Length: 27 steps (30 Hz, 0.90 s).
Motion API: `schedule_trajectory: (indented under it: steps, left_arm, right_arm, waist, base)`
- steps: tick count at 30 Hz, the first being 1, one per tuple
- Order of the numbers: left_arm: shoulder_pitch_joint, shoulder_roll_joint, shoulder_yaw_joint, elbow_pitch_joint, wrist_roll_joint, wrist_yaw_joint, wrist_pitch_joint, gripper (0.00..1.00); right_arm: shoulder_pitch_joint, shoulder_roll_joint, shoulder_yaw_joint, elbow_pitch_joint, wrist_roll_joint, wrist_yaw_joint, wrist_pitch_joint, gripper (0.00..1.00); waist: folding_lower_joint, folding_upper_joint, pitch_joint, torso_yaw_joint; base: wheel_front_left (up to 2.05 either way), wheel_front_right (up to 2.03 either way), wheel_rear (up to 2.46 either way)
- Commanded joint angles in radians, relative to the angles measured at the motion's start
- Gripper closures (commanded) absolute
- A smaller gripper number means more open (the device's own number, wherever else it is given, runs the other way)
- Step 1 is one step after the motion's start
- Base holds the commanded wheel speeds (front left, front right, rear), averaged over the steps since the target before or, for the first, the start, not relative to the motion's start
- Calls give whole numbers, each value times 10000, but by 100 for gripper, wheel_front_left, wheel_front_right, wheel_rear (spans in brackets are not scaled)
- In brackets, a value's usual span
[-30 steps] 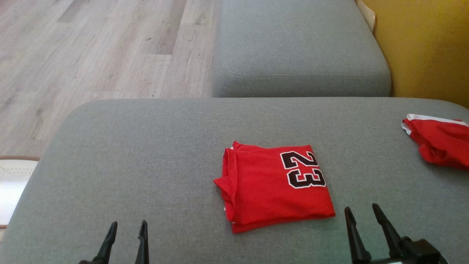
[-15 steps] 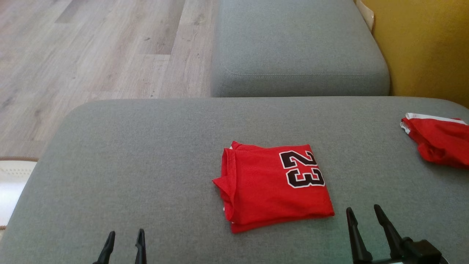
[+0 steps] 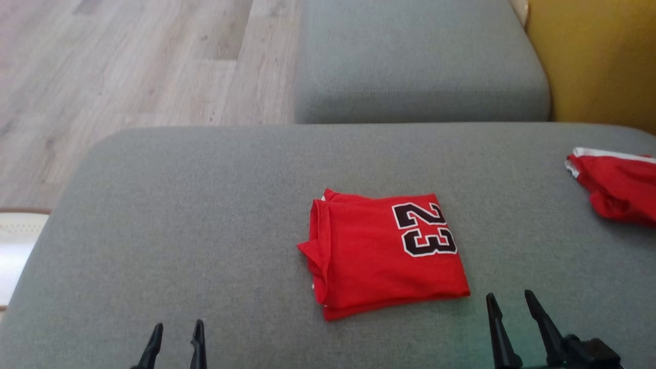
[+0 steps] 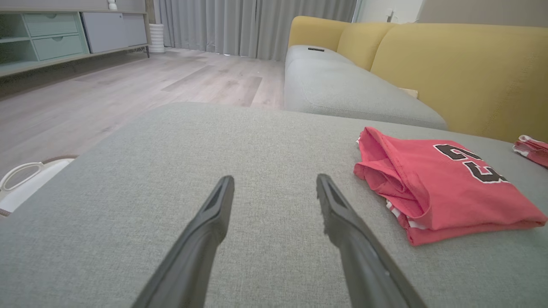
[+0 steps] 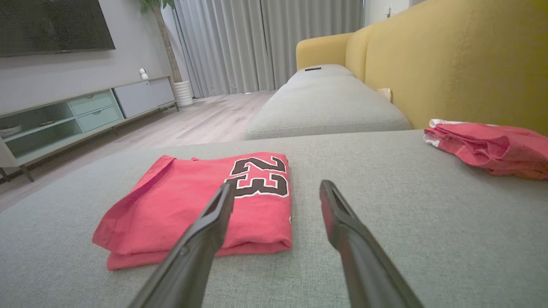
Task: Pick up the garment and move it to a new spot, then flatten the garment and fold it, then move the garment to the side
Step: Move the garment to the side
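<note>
1. Starting at the far left, a white object (image 3: 15,241) lies on the wood floor (image 3: 128,66). It is left of the left pincer (image 3: 177,328) and beyond the edge of the grey cushion (image 3: 205,205).
2. The left pincer hangs low over the near left part of that cushion. Its two dark fingers are spread wide and hold nothing; bare grey fabric shows in the gap in the left wrist view.
3. The folded red garment (image 3: 379,256) lies flat on the cushion, ahead and to the right of the left pincer and ahead and to the left of the right pincer (image 3: 509,297). It sits between the two and touches neither.
4. The garment's black "23" with a white outline faces up on the side nearer the right pincer. Its layered edges, with a little white trim, face the left pincer.
5. The right pincer is just beside the garment's near right corner, with its fingers apart and empty. In the right wrist view the garment shows behind its left finger.
6. A second red cloth (image 3: 620,184) with white trim lies bunched on the cushion, ahead and well to the right of the right pincer.
7. Beyond both pincers lies another grey seat (image 3: 420,56), and a yellow backrest (image 3: 599,56) rises to its right.
</note>
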Motion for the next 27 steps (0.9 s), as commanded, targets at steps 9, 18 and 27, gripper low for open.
schedule_trajectory:
  steps: [9, 18, 27]
  left_arm:
    - [-1029, -95, -282, -598, 53, -6, -124, 0]
    - [-2217, -95, -721, -1488, -361, 86, -124, 0]
    - [-2602, -95, -969, -1516, -339, 107, -124, 0]
  right_arm:
    - [-1831, -421, 316, 118, 482, -9, -135, 0]
    - [-4811, -1564, 1470, 2845, 1893, -9, 757, 0]
    - [-6347, -2137, 2878, 4925, 3851, -9, 3278, 11]
  waist:
    - [0, 0, 1339, 240]
    - [0, 0, 2489, 462]
    - [0, 0, 2876, 588]
  base:
    - [0, 0, 0]
    - [0, 0, 0]
    - [0, 0, 0]
